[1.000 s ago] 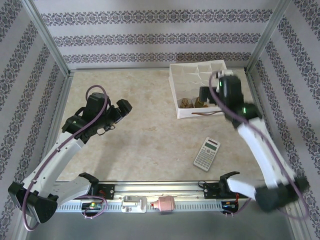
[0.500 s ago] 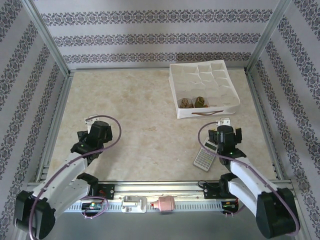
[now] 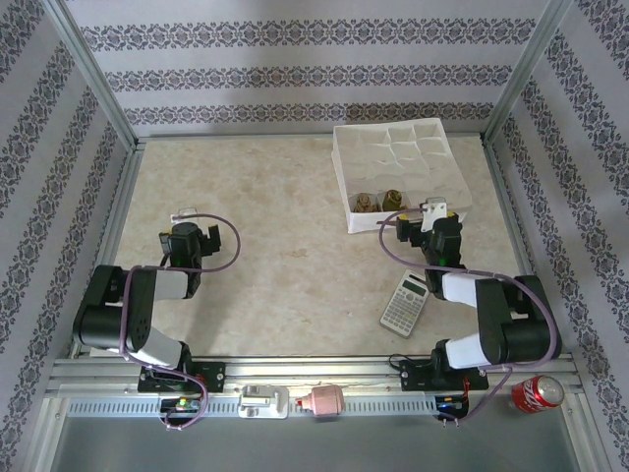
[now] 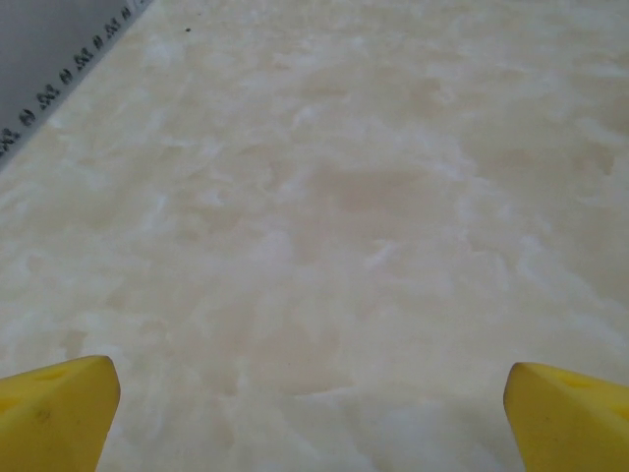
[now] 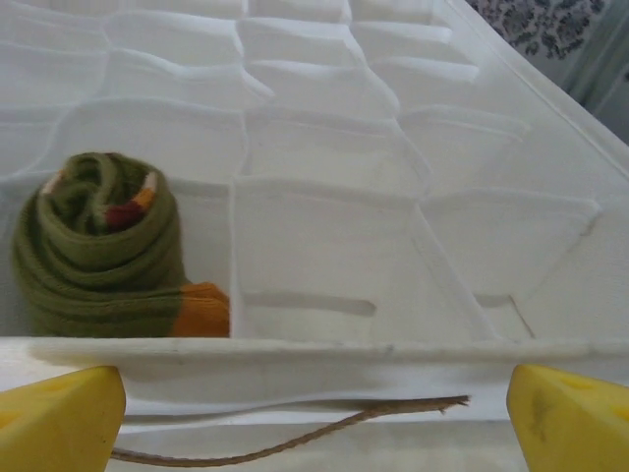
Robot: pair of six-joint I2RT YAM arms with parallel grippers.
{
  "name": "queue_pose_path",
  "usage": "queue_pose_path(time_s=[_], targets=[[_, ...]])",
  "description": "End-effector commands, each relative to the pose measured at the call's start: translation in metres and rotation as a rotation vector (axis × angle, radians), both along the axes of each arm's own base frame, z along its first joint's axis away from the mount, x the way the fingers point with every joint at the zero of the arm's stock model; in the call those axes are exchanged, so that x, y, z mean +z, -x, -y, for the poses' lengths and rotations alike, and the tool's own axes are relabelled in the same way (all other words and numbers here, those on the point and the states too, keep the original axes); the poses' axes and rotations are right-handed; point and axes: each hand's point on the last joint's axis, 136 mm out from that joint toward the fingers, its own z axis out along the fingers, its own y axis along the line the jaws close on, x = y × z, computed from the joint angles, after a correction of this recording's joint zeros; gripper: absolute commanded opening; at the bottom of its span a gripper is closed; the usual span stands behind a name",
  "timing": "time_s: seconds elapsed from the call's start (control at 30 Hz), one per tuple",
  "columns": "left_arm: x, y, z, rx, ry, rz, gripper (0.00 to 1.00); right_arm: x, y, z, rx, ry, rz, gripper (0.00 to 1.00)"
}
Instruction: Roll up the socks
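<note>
Beige marbled tabletop (image 3: 275,256) fenced in by striped, patterned wallpaper, that's the stage, and both arms sit folded low near their bases.

Over on the left, the left gripper (image 3: 187,228) points out across bare stone. From its wrist camera the two yellow fingertips (image 4: 54,413) sit far apart at the bottom corners, jaws wide, the left gripper (image 4: 314,423) holding nothing, with only table (image 4: 324,197) between them.

Now to the right side. The right gripper (image 3: 429,221) is parked just in front of the white fabric divided organizer box (image 3: 432,157) at the far right of the table. Its wrist view looks straight over the near wall of that box (image 5: 324,354), yellow fingertips (image 5: 575,418) spread wide to either side, nothing between them, the right gripper (image 5: 314,423) empty. A thin brown cord handle (image 5: 295,438) hangs off the front wall.

And the socks, both rolled and in the box! The olive green sock with the orange toe (image 5: 98,246) is a tight bundle in a near-row compartment, orange showing at its base. From above it (image 3: 392,200) sits right beside the brown-and-tan argyle sock (image 3: 366,203), neighbouring compartments at the left end of the near row.

A grey pocket calculator (image 3: 407,302) lies on the table just beside the right arm, and a red soda can (image 3: 536,393) lies off the table's near right corner.
</note>
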Motion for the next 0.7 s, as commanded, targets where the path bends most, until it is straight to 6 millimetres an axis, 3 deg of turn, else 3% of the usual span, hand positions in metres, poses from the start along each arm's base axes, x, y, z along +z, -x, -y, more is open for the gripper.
queue_pose_path(time_s=[0.0,0.03,0.1,0.2,0.67], targets=[[0.027,-0.017,0.016,-0.120,0.012,0.208,0.99,0.004,-0.001,-0.010,0.047,-0.050,0.126,0.98],[0.032,-0.013,0.014,-0.114,0.002,0.263,0.99,0.006,-0.002,-0.009,0.033,-0.045,0.128,0.98],[0.028,-0.006,0.009,-0.078,0.030,0.212,0.99,-0.001,-0.006,0.001,-0.026,-0.036,0.048,0.98],[0.025,-0.019,0.011,-0.098,0.033,0.181,0.99,-0.003,-0.008,0.009,-0.067,-0.057,0.053,0.98],[0.030,-0.011,0.006,-0.069,0.023,0.234,0.99,0.005,-0.015,0.011,-0.066,-0.075,0.072,0.98]])
